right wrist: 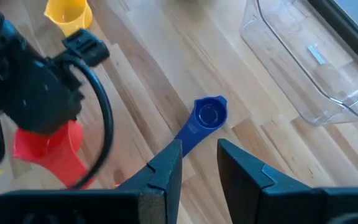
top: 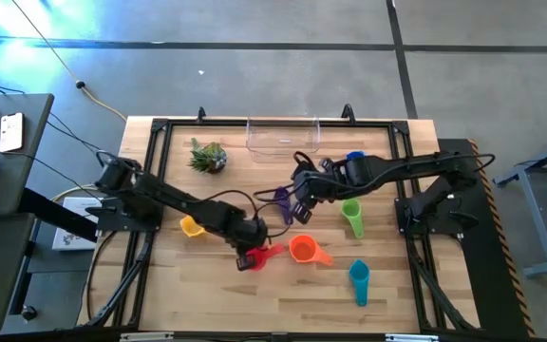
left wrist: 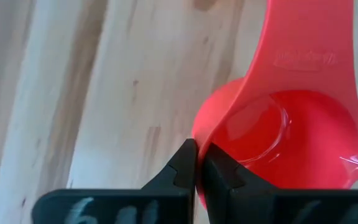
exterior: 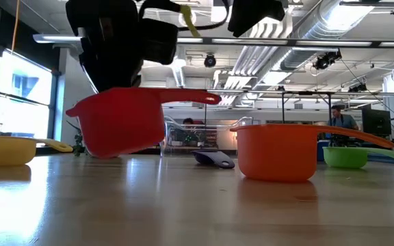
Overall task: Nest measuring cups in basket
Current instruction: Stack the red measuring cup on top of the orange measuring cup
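We see the red cup (top: 257,256) low and centre in the high view, pinched by its rim in the left gripper (left wrist: 196,167) and tilted off the table — ready to carry. The basket (top: 283,134) sits top centre. The right gripper (right wrist: 199,163) hovers over the blue-purple cup (right wrist: 207,116), its fingers apart — nothing held.

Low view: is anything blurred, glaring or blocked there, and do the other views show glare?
Low view: the red cup and orange cup loom large and slightly soft, hiding only the edges of the clear basket; bright windows on the left and ceiling lights shine on the tabletop. High view: a blue-white glare patch on the floor at top left. Left wrist view: soft reflections inside the red cup.
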Controlling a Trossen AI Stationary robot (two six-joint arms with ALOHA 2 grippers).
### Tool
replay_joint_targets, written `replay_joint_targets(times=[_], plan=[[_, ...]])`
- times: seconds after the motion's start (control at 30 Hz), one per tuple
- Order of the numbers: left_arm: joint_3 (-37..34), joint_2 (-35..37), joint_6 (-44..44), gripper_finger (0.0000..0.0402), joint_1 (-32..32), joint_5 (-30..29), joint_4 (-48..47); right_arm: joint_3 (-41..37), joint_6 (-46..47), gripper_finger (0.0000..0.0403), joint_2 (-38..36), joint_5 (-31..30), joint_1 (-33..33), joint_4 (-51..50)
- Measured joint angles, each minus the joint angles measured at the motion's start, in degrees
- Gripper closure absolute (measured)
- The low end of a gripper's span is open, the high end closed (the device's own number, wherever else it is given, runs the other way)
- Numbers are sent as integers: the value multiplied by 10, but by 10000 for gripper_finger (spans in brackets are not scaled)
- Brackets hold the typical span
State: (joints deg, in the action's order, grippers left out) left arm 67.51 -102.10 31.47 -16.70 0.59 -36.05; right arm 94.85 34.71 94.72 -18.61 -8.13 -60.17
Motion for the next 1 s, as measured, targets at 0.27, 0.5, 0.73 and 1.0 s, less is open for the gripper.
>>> replay_joint_targets(times=[0.27,0.5,0.73,1.0], plan=[[50,-40,-62,398,2,17,-48,0,15,312,0,1,0,0],[54,-42,-87,395,3,34,-87,0,30,312,0,1,0,0],[54,-42,-111,388,3,38,-113,0,30,312,0,7,-1,7],[54,-42,-121,382,3,39,-115,0,30,312,0,8,-1,14]])
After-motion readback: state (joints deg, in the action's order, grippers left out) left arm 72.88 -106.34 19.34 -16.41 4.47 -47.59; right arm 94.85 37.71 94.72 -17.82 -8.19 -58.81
